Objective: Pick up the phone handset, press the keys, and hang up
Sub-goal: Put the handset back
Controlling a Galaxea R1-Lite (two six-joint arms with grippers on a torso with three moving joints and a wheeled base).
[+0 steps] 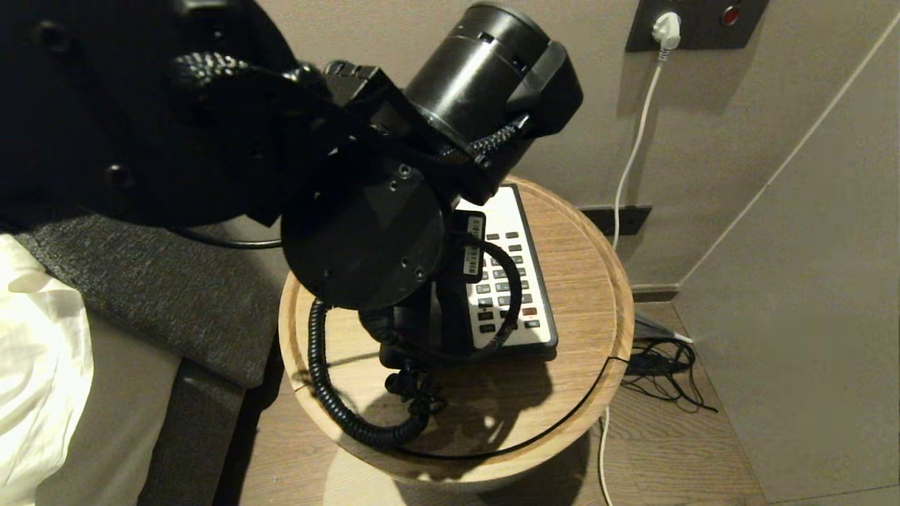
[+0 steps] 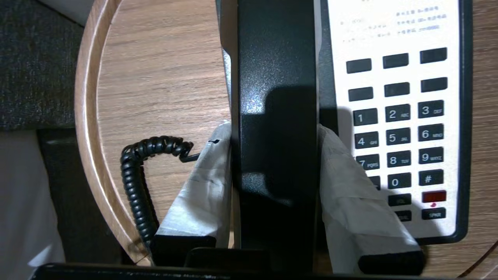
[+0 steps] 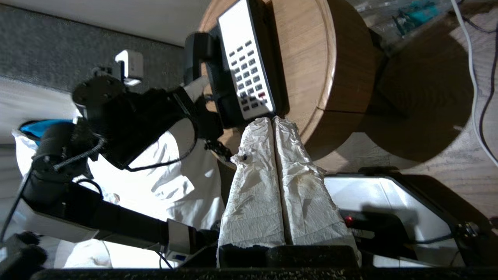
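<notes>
1. The left gripper (image 2: 274, 155) is clenched on the phone handset (image 2: 276, 116); its white-wrapped fingers (image 2: 206, 182) press both long sides of the black bar.
2. The handset lies over the phone base (image 2: 393, 116), along the edge at 9 o'clock of the keypad; whether it rests in its cradle or is lifted slightly off cannot be told.
3. Keys (image 2: 398, 159) read 1, 2 ABC, 3 DEF, 4 GHI, 5 JKL, 6 MNO, 7 PQRS, 8 TUV, 9 WXYZ, 0 and #; a red key sits below the #, with one marked SPKR under it. The small print above the keypad is too blurred to read.
4. The coiled cord (image 1: 330, 393) loops on the round wooden table (image 1: 583, 281) at 7 o'clock of the base.
5. The right gripper (image 3: 273, 128) hangs off the table's edge, its wrapped fingers pressed together with nothing between them.
6. A white plug (image 1: 666, 29) sits in the wall socket at 1 o'clock of the table.
</notes>
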